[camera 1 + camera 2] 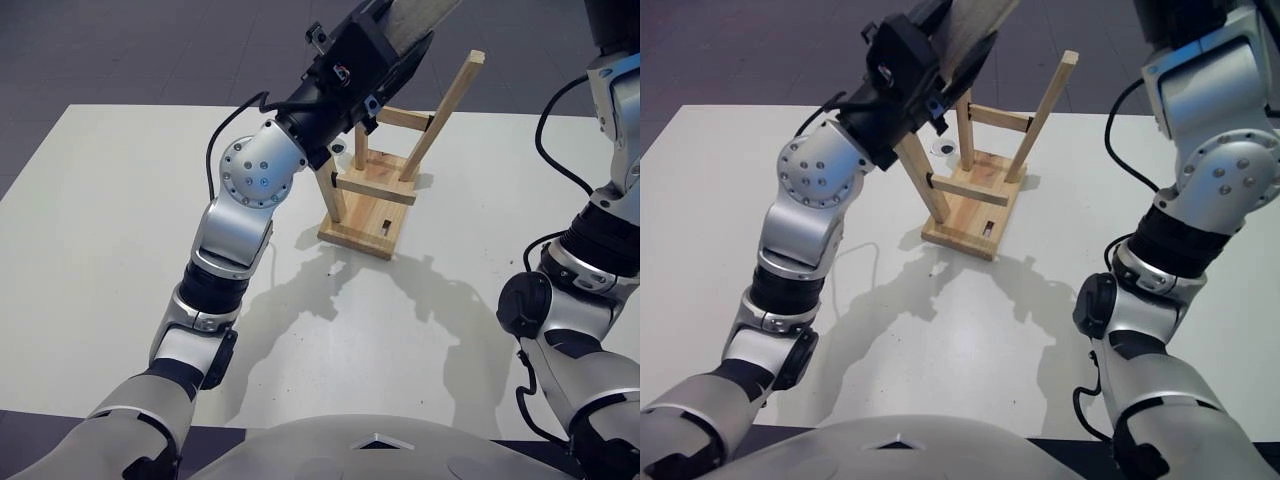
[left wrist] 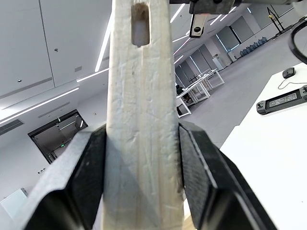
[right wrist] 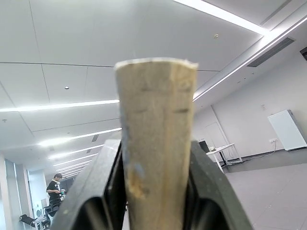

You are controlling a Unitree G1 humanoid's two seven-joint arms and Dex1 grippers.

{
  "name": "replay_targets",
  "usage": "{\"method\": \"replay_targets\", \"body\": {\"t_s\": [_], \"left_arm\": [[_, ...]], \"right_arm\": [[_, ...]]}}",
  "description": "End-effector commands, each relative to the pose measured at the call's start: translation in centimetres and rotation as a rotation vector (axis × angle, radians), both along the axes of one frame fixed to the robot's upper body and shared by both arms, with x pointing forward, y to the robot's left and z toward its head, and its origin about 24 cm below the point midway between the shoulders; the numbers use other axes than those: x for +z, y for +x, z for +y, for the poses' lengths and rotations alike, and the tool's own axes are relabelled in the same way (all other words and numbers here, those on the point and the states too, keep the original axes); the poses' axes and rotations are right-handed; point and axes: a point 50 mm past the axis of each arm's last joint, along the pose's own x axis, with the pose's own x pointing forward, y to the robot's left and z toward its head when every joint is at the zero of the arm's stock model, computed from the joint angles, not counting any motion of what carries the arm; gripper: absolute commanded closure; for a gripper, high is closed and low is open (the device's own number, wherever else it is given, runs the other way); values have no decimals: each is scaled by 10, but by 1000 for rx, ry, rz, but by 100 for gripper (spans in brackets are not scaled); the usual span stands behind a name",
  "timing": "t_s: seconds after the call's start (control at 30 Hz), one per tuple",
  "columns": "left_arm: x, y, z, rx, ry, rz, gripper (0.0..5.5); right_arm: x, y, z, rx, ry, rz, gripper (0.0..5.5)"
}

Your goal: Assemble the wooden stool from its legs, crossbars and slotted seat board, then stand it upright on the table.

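At left, holds a pale wooden part (image 2: 141, 72) in the left gripper (image 2: 141, 129), high above the white table (image 1: 120, 250) and over the left side of the stool (image 1: 960, 188). Clamps the part between both black fingers (image 2: 88, 177), in contact on each side. Shows an oblong slot cut through the part beyond the fingertips.

At centre, toward the table's far edge, rests inverted on the seat board (image 1: 362, 232), flat on the tabletop, with a small slot visible near the board's front edge. Carries three legs pointing up: near-left leg (image 1: 331, 192) leaning left beneath the left gripper, far leg (image 1: 360, 148) upright, right leg (image 1: 447, 112) tilted out to the right. Runs a low crossbar from near-left leg to a free end; ties far leg to right leg with a second crossbar (image 1: 404, 118) higher up.

At right, holds the same wooden part (image 3: 156, 96) in the right gripper (image 3: 154, 143), aimed up at the ceiling (image 3: 72, 38). Presses both of its fingers (image 3: 103, 187) against the part's sides, with its cut end protruding past them.
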Motion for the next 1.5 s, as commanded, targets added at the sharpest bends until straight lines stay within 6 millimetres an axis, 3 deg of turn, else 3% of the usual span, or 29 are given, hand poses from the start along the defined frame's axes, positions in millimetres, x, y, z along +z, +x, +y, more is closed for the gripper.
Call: {"method": "replay_targets", "body": {"t_s": [0.03, 0.2, 0.33, 0.4, 0.5, 0.6, 0.7, 0.77, 0.83, 1.1, 1.5], "left_arm": [[0, 1, 0, 7, 18, 15, 241], [-2, -6, 0, -29, 60, 31, 160], [15, -18, 15, -84, -107, 78, 97], [39, -18, 42, -68, -355, 101, 66], [61, -8, 109, 86, -738, 115, 15], [39, 7, 174, 432, -877, 164, 10], [-7, 20, 197, 733, -734, 264, 10], [-29, 23, 196, 783, -731, 328, 10], [-39, 25, 189, 783, -756, 355, 10], [-52, 35, 168, 753, -849, 409, 10], [-49, 46, 160, 721, -864, 418, 10]], "right_arm": [[-1, -2, -8, -95, -30, -16, 450], [5, -3, -26, -258, -58, -53, 450], [15, -16, -67, -493, 16, -107, 450], [9, -27, -87, -644, -9, -112, 450], [-11, -42, -91, -748, -167, -61, 450], [-32, -40, -81, -760, -251, 48, 450], [-69, -24, -79, -804, -252, 289, 450], [-97, -22, -71, -801, -254, 416, 450], [-116, -26, -56, -753, -223, 478, 450], [-153, -29, -28, -647, 20, 665, 450], [-224, -34, -39, -821, 113, 900, 450]]}}
